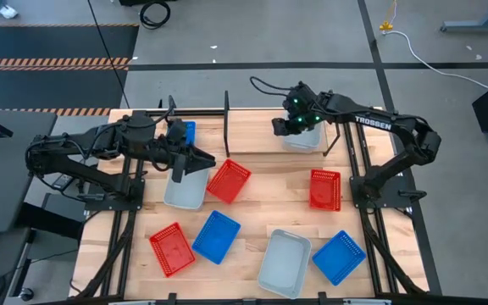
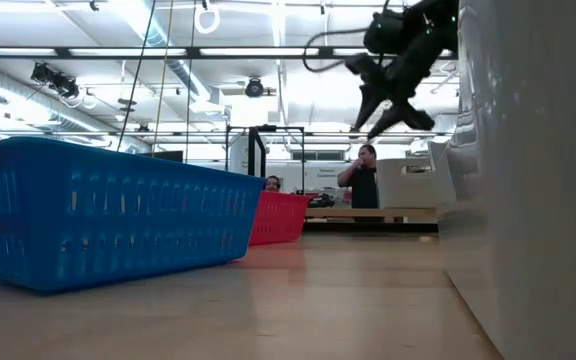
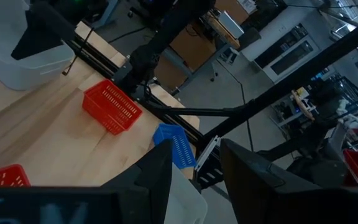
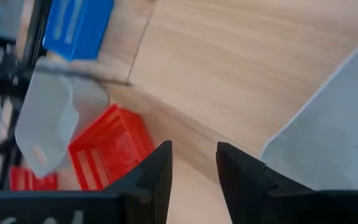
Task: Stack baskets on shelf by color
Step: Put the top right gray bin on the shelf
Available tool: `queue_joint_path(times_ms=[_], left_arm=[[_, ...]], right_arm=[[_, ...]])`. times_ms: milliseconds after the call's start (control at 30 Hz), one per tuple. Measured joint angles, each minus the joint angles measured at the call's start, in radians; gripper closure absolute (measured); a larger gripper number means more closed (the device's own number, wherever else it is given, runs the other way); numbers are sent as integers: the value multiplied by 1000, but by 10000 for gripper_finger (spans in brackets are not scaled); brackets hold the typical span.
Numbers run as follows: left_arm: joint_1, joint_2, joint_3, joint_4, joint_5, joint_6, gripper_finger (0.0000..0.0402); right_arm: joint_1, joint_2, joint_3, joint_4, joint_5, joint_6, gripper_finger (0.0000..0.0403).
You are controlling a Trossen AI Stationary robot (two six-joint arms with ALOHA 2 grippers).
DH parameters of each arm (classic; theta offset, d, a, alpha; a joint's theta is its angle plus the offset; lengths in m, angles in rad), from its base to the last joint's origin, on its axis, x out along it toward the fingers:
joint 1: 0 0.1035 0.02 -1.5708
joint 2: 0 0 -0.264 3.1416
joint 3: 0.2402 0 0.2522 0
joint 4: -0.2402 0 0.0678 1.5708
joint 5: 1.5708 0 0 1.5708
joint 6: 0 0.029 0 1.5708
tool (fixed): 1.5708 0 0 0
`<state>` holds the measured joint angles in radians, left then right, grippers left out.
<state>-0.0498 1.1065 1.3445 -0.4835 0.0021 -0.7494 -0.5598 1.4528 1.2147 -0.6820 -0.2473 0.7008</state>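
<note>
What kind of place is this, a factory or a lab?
Probably a robotics lab or workshop in an industrial hall. Two robot arms work at a wooden table on a concrete floor marked with hazard stripes, and bare ceiling ducts and other workstations show behind.
</note>
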Motion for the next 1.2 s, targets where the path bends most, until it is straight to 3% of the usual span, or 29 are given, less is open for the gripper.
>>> queue_joint_path(times_ms=[200,367,567,800,1000,1200], left_arm=[[0,0,0,1,-25,-23,262],[0,0,0,1,-45,-27,262],[0,0,0,1,-62,-33,264],[0,0,0,1,-88,-33,266],[0,0,0,1,-88,-33,267],[0,0,0,1,-104,-46,267]], right_arm=[[0,-1,65,-151,71,-126,273],[31,-2,65,-351,26,-206,273],[109,-17,65,-520,174,-414,273],[100,-25,43,-502,274,-515,273],[63,-24,-6,-404,246,-478,273],[67,-23,-8,-160,178,-338,273]])
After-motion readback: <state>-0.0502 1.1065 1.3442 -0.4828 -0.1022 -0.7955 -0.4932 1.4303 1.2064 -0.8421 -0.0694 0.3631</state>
